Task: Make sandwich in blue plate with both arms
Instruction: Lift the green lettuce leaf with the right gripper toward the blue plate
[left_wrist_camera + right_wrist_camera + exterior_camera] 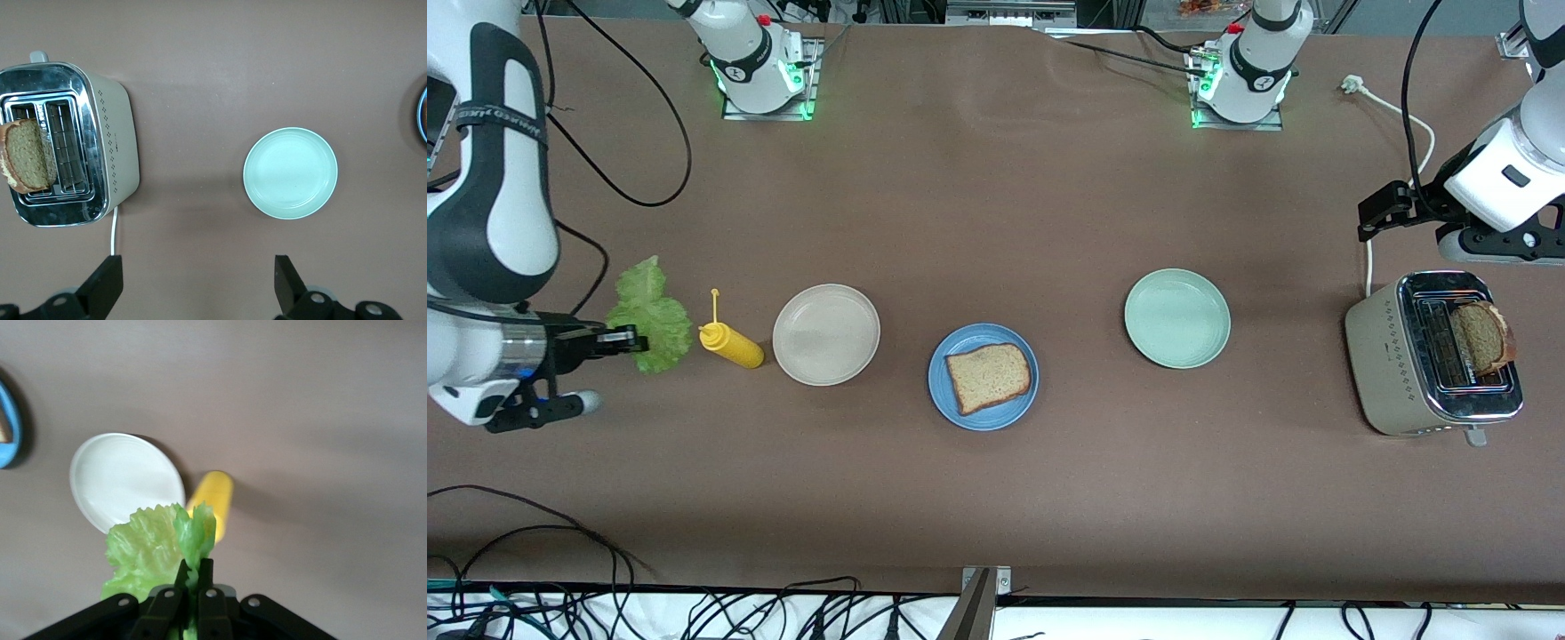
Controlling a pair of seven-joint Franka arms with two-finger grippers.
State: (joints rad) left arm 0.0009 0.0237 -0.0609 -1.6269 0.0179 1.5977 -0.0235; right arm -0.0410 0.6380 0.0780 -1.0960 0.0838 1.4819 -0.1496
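Note:
The blue plate (983,377) sits mid-table with one brown bread slice (989,377) on it. My right gripper (630,339) is shut on a crinkled green lettuce leaf (651,316), held up over the table at the right arm's end beside the yellow bottle. In the right wrist view the lettuce leaf (157,547) is pinched between the shut fingers (182,575). A second bread slice (1481,336) stands in the toaster (1432,354). My left gripper (1383,211) hangs open over the table by the toaster; its fingers (107,283) stand wide apart and hold nothing.
A yellow squeeze bottle (731,343) lies beside a beige plate (826,334). A pale green plate (1177,317) sits between the blue plate and the toaster. The toaster's white cord (1392,111) runs toward the left arm's base. Cables lie along the table's near edge.

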